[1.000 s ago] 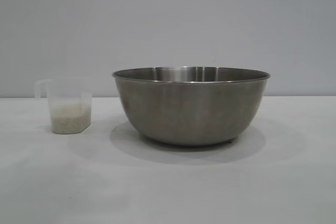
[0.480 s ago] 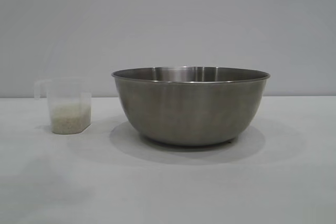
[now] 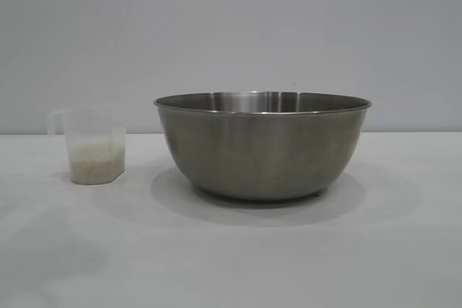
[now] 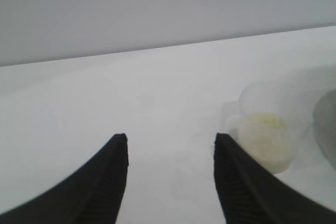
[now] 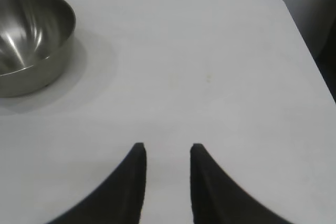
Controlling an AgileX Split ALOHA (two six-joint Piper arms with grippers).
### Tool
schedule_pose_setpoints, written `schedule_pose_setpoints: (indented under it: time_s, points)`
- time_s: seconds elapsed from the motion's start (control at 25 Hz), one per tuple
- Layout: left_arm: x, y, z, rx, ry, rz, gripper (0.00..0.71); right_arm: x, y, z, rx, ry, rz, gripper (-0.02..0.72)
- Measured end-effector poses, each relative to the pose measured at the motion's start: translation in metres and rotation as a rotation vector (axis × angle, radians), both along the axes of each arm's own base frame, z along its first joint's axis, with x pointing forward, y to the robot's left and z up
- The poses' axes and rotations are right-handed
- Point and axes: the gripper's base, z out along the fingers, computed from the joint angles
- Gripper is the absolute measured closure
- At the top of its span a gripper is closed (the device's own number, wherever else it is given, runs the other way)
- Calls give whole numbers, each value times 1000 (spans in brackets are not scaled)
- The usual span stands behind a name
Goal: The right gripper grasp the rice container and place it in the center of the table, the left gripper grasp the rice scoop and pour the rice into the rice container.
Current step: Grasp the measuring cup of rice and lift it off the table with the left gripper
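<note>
Steel rice container (image 3: 263,146) stands upright on the table (image 3: 231,265) in the exterior view; the rice scoop (image 3: 92,146) stands near its left, apart, holding rice (image 3: 95,164).

Left wrist view: the left gripper (image 4: 170,139) is spread, empty, scoop off to one side.

Right wrist view: the right gripper (image 5: 168,148) is parted, empty, well apart from the container.

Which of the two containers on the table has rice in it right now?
The rice scoop, the small clear plastic cup left of the bowl, holds the rice in its lower part. The rice container, the big steel bowl, looks empty inside.
</note>
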Motion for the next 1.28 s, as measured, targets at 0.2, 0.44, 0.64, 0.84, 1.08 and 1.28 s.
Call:
schedule_pose_setpoints:
  time_s: [0.2, 0.44, 0.64, 0.84, 1.08, 1.28]
  points:
    - [4, -3, -11, -59, 57, 1, 401, 0, 0, 0, 0, 0, 0, 498]
    - [18, -7, -7, -85, 19, 4, 401, 0, 0, 0, 0, 0, 0, 498]
    - [31, -11, -22, -65, 60, 4, 401, 0, 0, 0, 0, 0, 0, 498]
    - [46, -17, -32, -61, 71, -2, 401, 0, 0, 0, 0, 0, 0, 498]
    - [60, -21, -28, -72, 33, -12, 401, 0, 0, 0, 0, 0, 0, 498]
    - [62, -22, -30, -70, 35, -12, 401, 0, 0, 0, 0, 0, 0, 498]
